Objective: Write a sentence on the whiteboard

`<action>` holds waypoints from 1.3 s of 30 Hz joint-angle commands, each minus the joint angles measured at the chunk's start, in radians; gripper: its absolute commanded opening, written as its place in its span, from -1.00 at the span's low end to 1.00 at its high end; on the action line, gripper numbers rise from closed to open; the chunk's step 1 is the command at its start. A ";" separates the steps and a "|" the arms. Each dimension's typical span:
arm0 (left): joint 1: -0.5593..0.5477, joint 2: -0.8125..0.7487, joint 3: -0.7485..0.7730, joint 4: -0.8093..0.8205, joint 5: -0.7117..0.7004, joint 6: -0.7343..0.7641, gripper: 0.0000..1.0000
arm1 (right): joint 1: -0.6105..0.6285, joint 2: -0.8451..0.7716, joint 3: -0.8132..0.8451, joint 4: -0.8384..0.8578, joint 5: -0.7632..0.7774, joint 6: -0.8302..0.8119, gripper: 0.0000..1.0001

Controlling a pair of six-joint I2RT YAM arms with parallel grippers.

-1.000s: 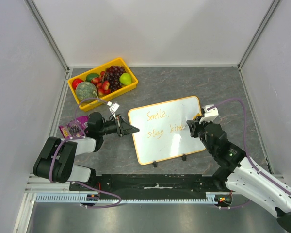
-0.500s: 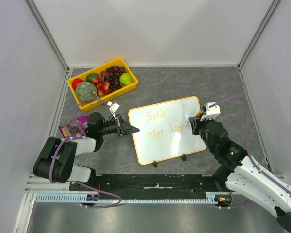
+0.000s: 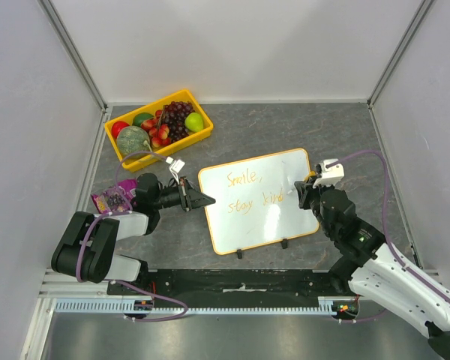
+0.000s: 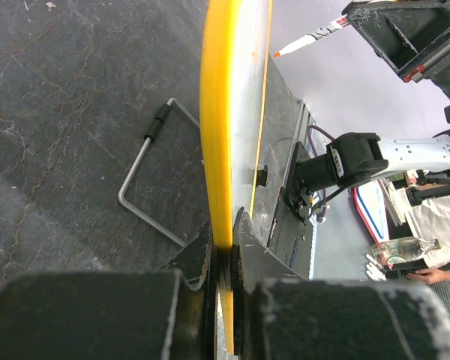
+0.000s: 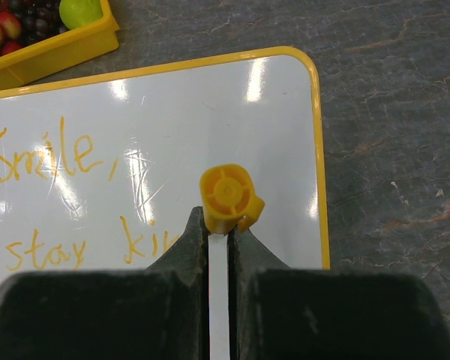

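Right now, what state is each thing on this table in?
whiteboard: clamped at its left rim by the left end effector.
sentence: reads "Smile, stay kind".
marker: uncapped, gripped by the right end effector.
fruit crate: full.

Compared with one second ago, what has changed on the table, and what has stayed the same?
The right gripper, shut on the marker, moved a little to the right, toward the right rim of the whiteboard. The left gripper stays clamped on its left rim. The whiteboard and the crate did not move.
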 commanded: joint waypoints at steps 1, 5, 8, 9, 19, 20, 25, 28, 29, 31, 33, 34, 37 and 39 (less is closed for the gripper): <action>-0.021 0.019 -0.013 -0.064 -0.018 0.173 -0.96 | -0.002 0.002 0.000 0.018 0.026 -0.003 -1.00; -0.021 0.021 -0.013 -0.064 -0.016 0.173 -0.96 | -0.002 0.010 -0.029 0.044 0.027 -0.001 -1.00; -0.021 0.018 -0.015 -0.065 -0.018 0.175 -0.96 | -0.001 0.014 -0.050 0.062 0.033 0.002 -1.00; -0.021 0.018 -0.013 -0.065 -0.018 0.175 -0.96 | -0.002 0.019 -0.055 0.065 0.035 0.003 -1.00; -0.019 0.019 -0.013 -0.065 -0.016 0.175 -0.96 | -0.004 0.014 -0.084 0.078 0.061 0.010 -1.00; -0.019 0.021 -0.015 -0.065 -0.018 0.175 -0.96 | -0.002 0.014 -0.082 0.076 0.060 0.010 -1.00; -0.021 0.019 -0.013 -0.064 -0.018 0.175 -0.96 | -0.002 0.014 -0.076 0.072 0.049 0.010 -1.00; -0.021 0.018 -0.015 -0.064 -0.019 0.173 -0.96 | -0.002 -0.012 -0.056 0.065 0.027 0.008 -1.00; -0.021 0.018 -0.015 -0.065 -0.019 0.175 -0.96 | -0.001 -0.029 -0.044 0.062 0.017 0.010 -1.00; -0.022 0.018 -0.015 -0.064 -0.019 0.173 -0.96 | -0.001 -0.065 -0.020 0.059 -0.002 0.007 -1.00; -0.021 0.018 -0.015 -0.064 -0.019 0.173 -0.96 | -0.002 -0.102 0.002 0.061 -0.019 0.002 -1.00; -0.021 0.016 -0.015 -0.064 -0.019 0.173 -0.96 | -0.001 -0.122 0.011 0.061 -0.017 0.000 -1.00; -0.021 0.016 -0.015 -0.065 -0.019 0.173 -0.96 | -0.001 -0.147 0.033 0.055 -0.020 -0.003 -1.00; -0.021 0.018 -0.015 -0.065 -0.019 0.173 -0.96 | -0.002 -0.155 0.037 0.053 -0.025 -0.012 -1.00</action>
